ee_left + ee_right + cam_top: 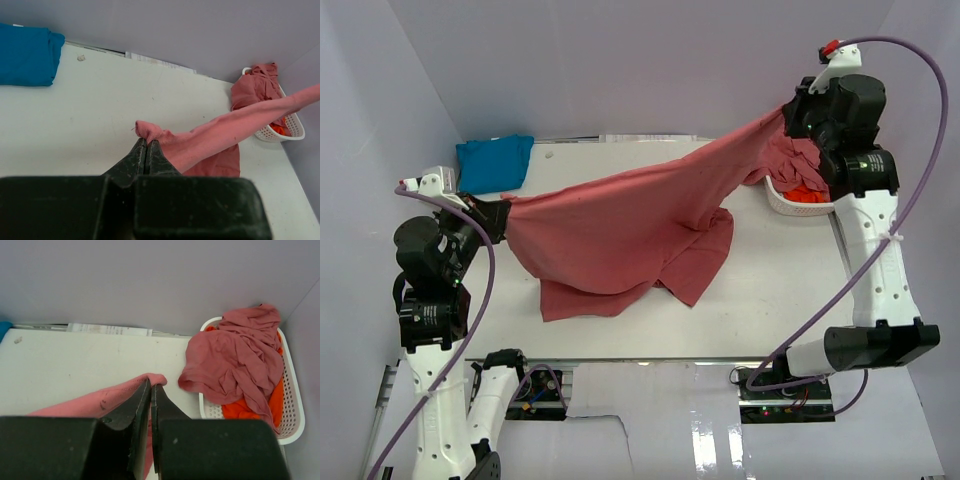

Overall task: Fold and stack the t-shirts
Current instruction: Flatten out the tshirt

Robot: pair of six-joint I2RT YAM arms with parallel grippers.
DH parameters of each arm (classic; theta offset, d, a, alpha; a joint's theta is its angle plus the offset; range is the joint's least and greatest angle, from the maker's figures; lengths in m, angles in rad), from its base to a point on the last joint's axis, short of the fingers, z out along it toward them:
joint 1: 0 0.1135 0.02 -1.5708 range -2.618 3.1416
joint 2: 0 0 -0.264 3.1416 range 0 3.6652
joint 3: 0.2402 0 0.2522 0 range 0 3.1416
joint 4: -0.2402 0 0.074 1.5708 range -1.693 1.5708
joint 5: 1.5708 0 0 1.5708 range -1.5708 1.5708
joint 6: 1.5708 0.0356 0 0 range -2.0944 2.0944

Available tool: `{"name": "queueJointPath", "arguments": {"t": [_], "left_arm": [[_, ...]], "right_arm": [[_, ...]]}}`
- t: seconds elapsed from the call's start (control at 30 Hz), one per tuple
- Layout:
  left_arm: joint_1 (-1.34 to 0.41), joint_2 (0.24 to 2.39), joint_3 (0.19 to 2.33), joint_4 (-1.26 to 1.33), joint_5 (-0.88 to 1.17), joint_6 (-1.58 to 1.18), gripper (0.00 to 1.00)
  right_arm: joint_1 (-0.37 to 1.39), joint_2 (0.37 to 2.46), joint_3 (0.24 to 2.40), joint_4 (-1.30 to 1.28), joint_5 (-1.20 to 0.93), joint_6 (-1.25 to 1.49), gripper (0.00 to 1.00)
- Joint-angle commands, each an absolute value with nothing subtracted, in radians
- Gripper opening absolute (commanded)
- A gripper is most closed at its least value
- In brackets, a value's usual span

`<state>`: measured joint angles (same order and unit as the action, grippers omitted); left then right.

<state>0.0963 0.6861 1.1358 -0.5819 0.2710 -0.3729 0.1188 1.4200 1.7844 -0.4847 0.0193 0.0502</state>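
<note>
Left gripper (498, 220) was pinching one edge of a red shirt (620, 240), which stretched across the table (760, 290) to the right gripper (788, 112), also clamped on it near the basket (780, 200). If either small pinch slipped under this tension, the shirt could fall crumpled.

The rose-red t-shirt (620, 230) is soft matt cotton, creased wherever it bunches, and the turquoise t-shirt (495, 163) looks the same dull cloth. The desk (770, 290) is smooth white with a faint sheen and a few scuffs. The basket (292, 410) is shiny white perforated plastic. The left tool (146, 142) and right tool (150, 384) are matt black, slightly grainy and speckled with wear.
</note>
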Motion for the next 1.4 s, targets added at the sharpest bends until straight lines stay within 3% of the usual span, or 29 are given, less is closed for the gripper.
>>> {"name": "queueJointPath", "arguments": {"t": [0.0,0.37,0.53,0.67,1.0,1.2,1.37], "left_arm": [[0.101,0.675,1.141,-0.581,0.253,-0.356,0.0],[0.101,0.684,1.241,-0.63,0.238,-0.36,0.0],[0.101,0.673,1.284,-0.669,0.276,-0.39,0.0],[0.101,0.631,1.292,-0.704,0.281,-0.399,0.0],[0.107,0.447,1.374,-0.752,0.247,-0.509,0.0],[0.153,0.43,1.596,-0.824,0.259,-0.551,0.0],[0.202,0.364,1.618,-0.816,0.233,-0.587,0.0]], "right_arm": [[0.103,1.324,1.844,-0.482,-0.003,0.063,0.08],[0.101,1.197,1.807,-0.526,-0.092,0.054,0.08],[0.103,1.195,1.916,-0.709,-0.143,0.034,0.08],[0.104,1.034,1.807,-0.667,-0.094,0.041,0.08],[0.101,0.812,1.926,-0.813,-0.089,0.041,0.08],[0.046,0.7,2.017,-0.784,-0.24,0.084,0.08],[-0.05,0.637,2.08,-0.72,-0.386,0.146,0.08]]}}
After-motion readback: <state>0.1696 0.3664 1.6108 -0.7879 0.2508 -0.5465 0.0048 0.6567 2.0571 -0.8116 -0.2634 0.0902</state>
